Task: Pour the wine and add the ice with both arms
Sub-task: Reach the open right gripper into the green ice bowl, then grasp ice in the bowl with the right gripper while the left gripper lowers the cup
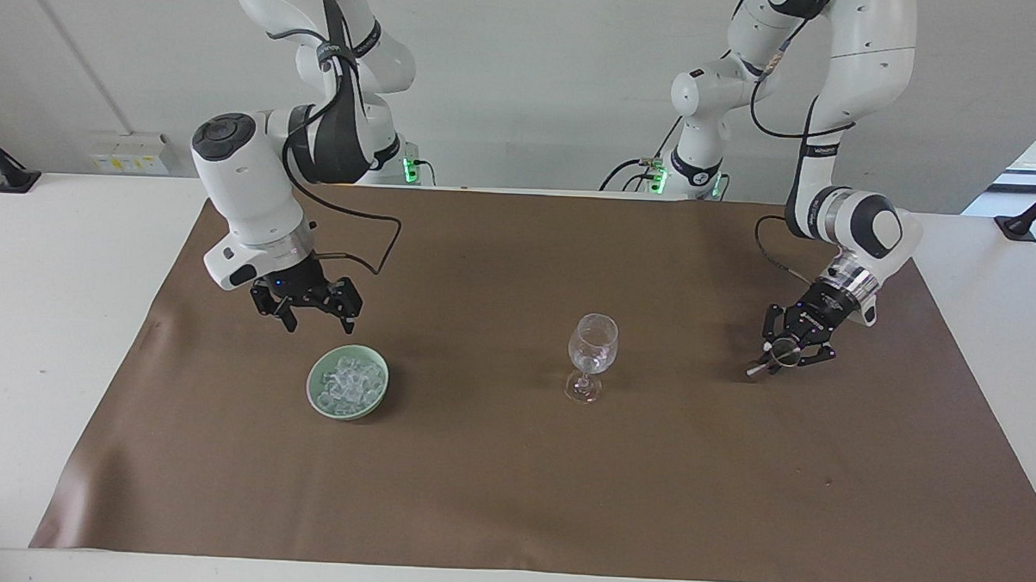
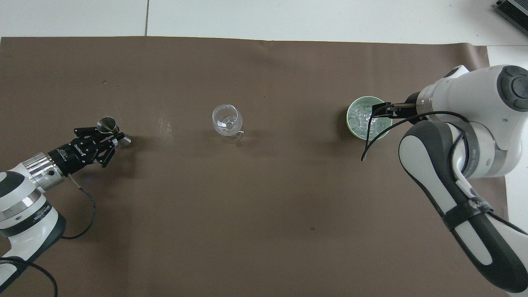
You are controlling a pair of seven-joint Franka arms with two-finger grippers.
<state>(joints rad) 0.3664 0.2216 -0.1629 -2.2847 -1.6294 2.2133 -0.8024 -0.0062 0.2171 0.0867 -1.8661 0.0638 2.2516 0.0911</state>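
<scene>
Brown mat [image 1: 512,463] under everything, likely to catch spills; right gripper [image 1: 307,311] hanging wide open and empty above the robot-side rim of the green bowl [image 1: 315,386], apparently lined up to dip for ice [image 1: 347,385]; bowl toward the right arm's end from the stemmed glass [image 1: 591,356]; left gripper [image 1: 779,355] toward the left arm's end from the glass, clamped on a small metal jigger [image 2: 108,125], presumably for pouring; ice clear, glassy, heaped.
</scene>
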